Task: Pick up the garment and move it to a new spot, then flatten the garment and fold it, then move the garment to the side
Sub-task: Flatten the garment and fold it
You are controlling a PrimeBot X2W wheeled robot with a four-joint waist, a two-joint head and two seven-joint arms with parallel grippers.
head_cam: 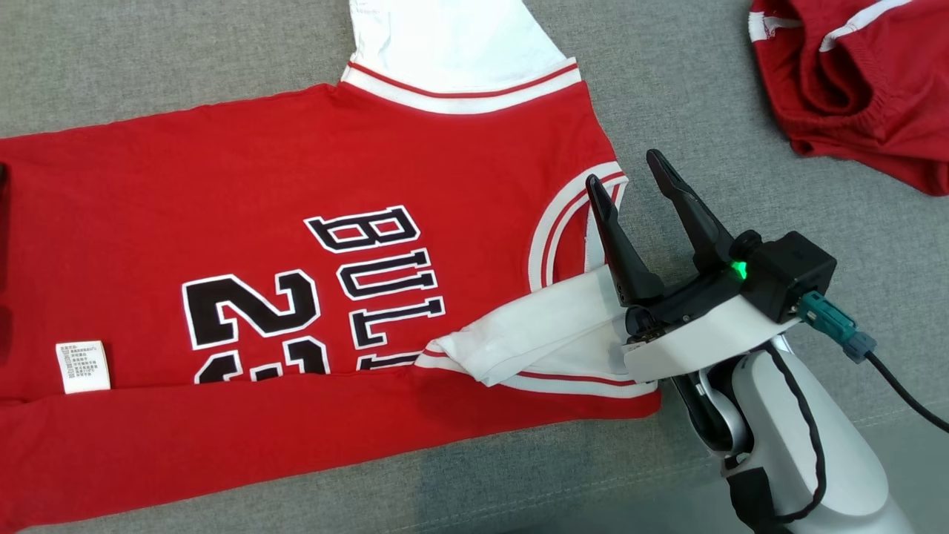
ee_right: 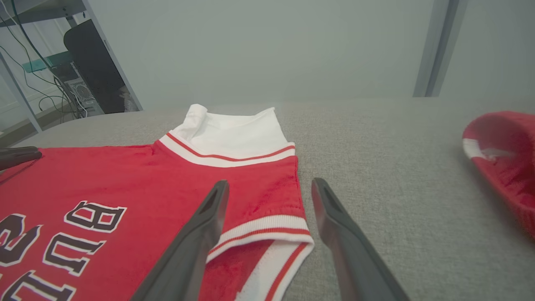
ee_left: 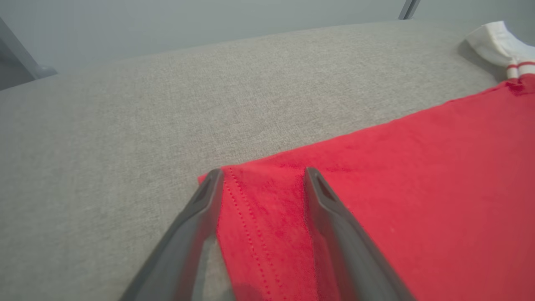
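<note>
Red jersey (head_cam: 296,185) flat on grey cushion (head_cam: 704,89), long axis sideways. Armhole end sits between spread, empty fingers of right gripper (head_cam: 625,169), hem corner between those of left gripper (ee_left: 263,170), also spread, empty. Number half hidden under fold.

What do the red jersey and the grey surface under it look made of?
Jersey: probably a soft cotton-type knit, matte; it lies limp, with ribbed white trim and a stitched hem. Surface: grey woven upholstery-type cloth, matte, with a coarse visible weave.
</note>
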